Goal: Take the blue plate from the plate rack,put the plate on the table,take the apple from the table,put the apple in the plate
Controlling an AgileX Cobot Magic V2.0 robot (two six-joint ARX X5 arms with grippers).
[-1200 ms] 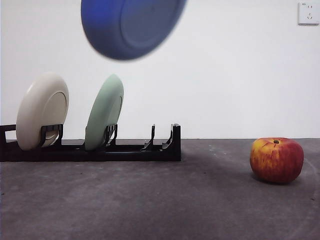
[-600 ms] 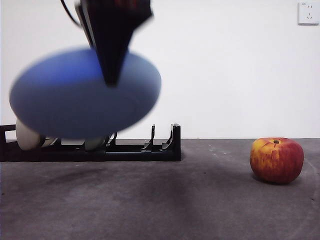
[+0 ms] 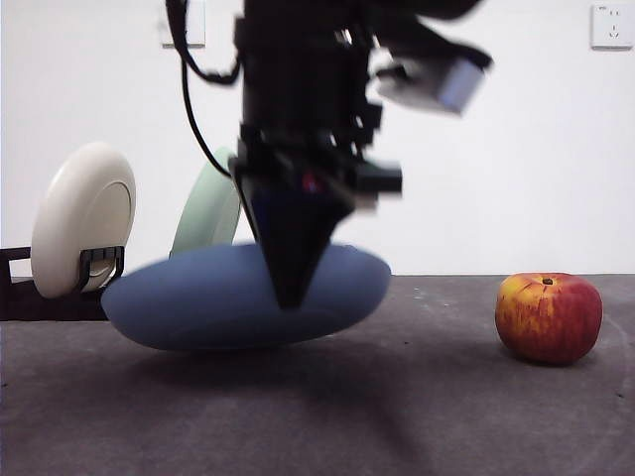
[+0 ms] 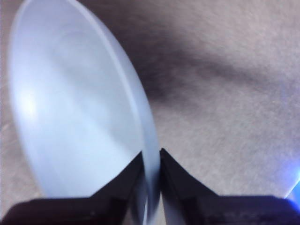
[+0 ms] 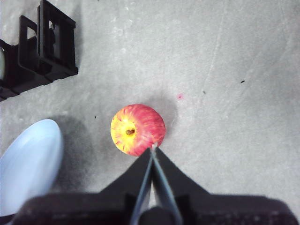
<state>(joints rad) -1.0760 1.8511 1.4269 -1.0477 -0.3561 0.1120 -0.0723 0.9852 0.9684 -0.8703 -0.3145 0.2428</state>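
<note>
So we see the table (image 3: 446, 397), then the plate rack (image 5: 44, 44) behind. Our left gripper (image 4: 151, 161) pinches the rim of the blue plate (image 3: 198, 302), held low, nearly flat, long axis across the front view. Plate looks stiff, light, slick; the rim grip suits it. Right gripper (image 5: 152, 157), jaws together, hangs above the apple (image 5: 137, 129), which looks firm and round: take it across the middle.

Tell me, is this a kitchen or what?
Probably a robot test bench, not a real kitchen: a bare grey table, a blank white wall, and a gripper lowering a blue plate beside an apple.
</note>
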